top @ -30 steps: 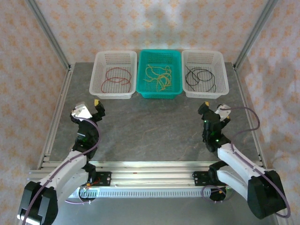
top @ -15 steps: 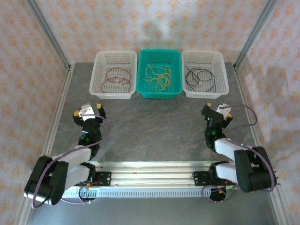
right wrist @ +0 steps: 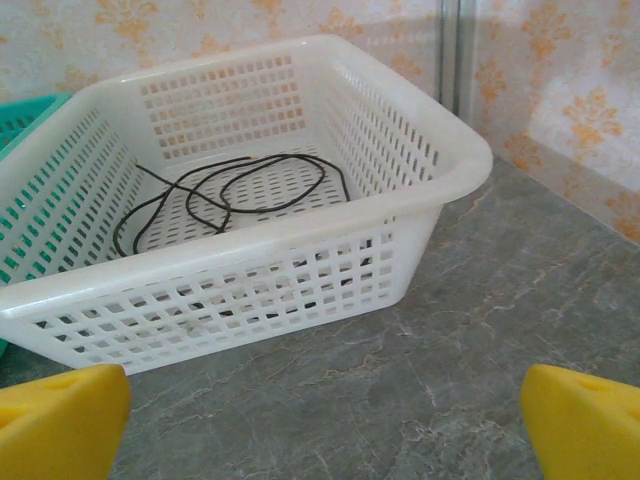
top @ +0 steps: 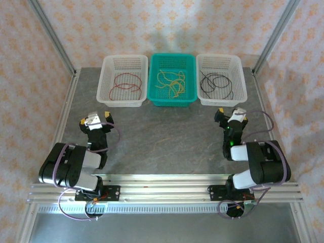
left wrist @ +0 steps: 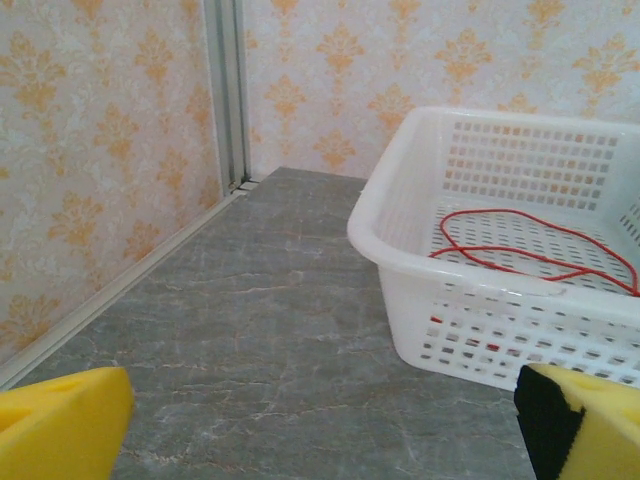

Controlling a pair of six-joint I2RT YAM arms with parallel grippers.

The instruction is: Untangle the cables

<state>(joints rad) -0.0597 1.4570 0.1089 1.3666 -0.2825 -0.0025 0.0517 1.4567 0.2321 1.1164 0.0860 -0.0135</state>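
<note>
The cables lie apart in three baskets at the back of the table. A red cable (top: 126, 81) is looped in the left white basket (top: 104, 83), a yellow cable (top: 171, 83) in the teal basket (top: 152, 96), and a black cable (top: 216, 83) in the right white basket (top: 242, 83). My left gripper (top: 95, 120) hovers open in front of the left basket, its yellow pads wide apart over bare table (left wrist: 320, 430); the red cable (left wrist: 530, 250) shows ahead. My right gripper (top: 231, 115) is open before the right basket (right wrist: 320, 430), facing the black cable (right wrist: 230, 195).
Grey stone-patterned tabletop (top: 162, 136) stretches between the grippers and the baskets. Aluminium frame posts (top: 50, 35) stand at the back corners, with patterned walls close behind. A metal rail (top: 162, 182) runs along the near edge, where both arms are folded.
Both arms have folded back toward their bases, elbows drawn in above the near rail. The grippers stayed open and near the same spots. The cables have not moved.
</note>
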